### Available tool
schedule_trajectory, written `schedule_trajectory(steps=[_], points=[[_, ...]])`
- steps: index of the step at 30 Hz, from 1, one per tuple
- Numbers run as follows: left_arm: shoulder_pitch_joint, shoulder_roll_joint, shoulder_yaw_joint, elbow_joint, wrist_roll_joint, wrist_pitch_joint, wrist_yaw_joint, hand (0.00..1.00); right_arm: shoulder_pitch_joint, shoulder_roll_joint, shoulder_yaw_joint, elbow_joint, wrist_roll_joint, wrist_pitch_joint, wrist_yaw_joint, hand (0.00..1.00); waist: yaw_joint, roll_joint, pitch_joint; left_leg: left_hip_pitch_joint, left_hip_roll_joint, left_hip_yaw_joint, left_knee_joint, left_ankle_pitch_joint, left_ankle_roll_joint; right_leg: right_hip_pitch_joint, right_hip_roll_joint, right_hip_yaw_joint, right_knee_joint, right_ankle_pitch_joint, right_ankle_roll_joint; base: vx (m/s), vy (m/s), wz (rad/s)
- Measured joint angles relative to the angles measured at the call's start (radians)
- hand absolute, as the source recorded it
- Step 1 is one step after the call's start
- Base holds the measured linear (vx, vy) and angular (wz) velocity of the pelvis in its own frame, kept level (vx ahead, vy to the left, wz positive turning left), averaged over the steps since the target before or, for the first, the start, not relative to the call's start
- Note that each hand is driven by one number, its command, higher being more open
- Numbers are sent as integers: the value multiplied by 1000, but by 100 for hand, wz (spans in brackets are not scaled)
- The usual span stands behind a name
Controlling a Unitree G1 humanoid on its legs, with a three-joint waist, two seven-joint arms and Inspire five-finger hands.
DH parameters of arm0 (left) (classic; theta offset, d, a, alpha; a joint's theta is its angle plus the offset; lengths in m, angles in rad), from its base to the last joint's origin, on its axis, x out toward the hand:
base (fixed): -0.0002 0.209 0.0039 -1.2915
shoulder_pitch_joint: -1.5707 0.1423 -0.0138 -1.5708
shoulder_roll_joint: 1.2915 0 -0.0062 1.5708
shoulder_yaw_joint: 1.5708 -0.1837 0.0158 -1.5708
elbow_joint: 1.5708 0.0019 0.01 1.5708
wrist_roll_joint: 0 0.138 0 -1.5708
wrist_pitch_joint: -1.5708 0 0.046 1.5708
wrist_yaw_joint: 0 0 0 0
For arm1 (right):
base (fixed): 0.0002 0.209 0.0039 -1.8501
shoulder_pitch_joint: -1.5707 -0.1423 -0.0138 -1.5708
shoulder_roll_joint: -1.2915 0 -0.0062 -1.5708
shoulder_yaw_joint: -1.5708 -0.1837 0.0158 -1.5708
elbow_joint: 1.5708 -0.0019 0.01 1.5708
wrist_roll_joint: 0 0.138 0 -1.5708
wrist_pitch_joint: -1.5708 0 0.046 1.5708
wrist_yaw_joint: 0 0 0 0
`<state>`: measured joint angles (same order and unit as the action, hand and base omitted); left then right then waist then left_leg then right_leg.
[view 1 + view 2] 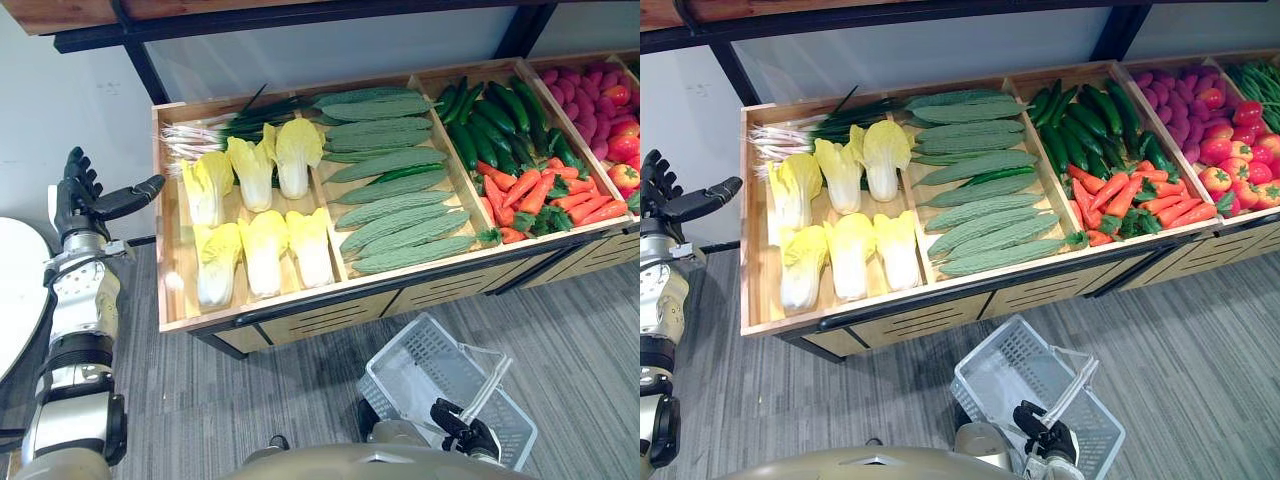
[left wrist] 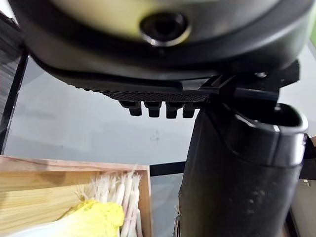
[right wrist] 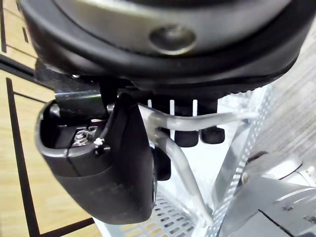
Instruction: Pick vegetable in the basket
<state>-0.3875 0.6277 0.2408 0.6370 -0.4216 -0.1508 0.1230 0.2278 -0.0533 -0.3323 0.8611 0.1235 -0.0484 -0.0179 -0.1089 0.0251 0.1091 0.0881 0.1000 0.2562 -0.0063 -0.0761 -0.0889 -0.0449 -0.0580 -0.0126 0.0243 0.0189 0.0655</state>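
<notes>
Vegetables (image 1: 390,188) all lie in the stand (image 1: 300,303), well apart from both hands, with none between any fingers. We see a wooden stand split into compartments. It sits on a grey floor (image 1: 570,330) before a pale wall (image 1: 60,100), with a dark frame (image 1: 300,25) overhead. A white round table (image 1: 12,290) sits behind the left hand (image 1: 78,203).

That hand stands upright beside the stand's end. Its fingers are straight and point up, and the thumb is spread wide toward the wood. The thumb tip is near the stand's side wall but apart from it, and the hand holds nothing. Beyond the thumb tip come scallions (image 1: 200,135) and cabbages (image 1: 262,215), then pale gourds (image 1: 395,215). Further on are cucumbers (image 1: 490,120) above carrots (image 1: 540,195), and tomatoes (image 1: 622,148) lie furthest from those fingers.

The right hand (image 3: 108,163) is low in front of the stand. Its fingers curl round the clear handle (image 3: 197,121) of the white basket (image 1: 415,370), and the thumb closes from the other side. The basket sits just below those fingers; we cannot tell whether it touches the floor.

The right eye view reaches further past the tomatoes and takes in beans (image 1: 1260,80). Past the straight left fingertips, the left wrist view shows the white scallion roots and a yellow cabbage leaf in the stand's corner. The right wrist view shows the handle crossing under the curled fingers, with the basket's mesh beneath the thumb.
</notes>
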Motion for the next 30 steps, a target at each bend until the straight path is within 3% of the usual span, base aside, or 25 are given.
schedule_trajectory(steps=[4,9,30], points=[[0,-7,-27,0,1,0,-1,100,3,0,0,0,0,0,0,0,-1,0,0,6,-1,2,1,-1,-2,6,-2,-1,1,0,0,0,0,0],[11,-73,-31,0,1,0,-6,100,12,0,0,0,0,-3,-1,0,-3,2,1,10,0,2,4,-4,-4,13,-3,-4,1,1,0,-15,0,0],[91,-159,-87,0,32,1,-26,100,23,-5,22,-4,-1,-18,1,0,-7,4,7,23,0,22,6,-14,-3,16,-1,16,1,1,1,-2,2,-2]])
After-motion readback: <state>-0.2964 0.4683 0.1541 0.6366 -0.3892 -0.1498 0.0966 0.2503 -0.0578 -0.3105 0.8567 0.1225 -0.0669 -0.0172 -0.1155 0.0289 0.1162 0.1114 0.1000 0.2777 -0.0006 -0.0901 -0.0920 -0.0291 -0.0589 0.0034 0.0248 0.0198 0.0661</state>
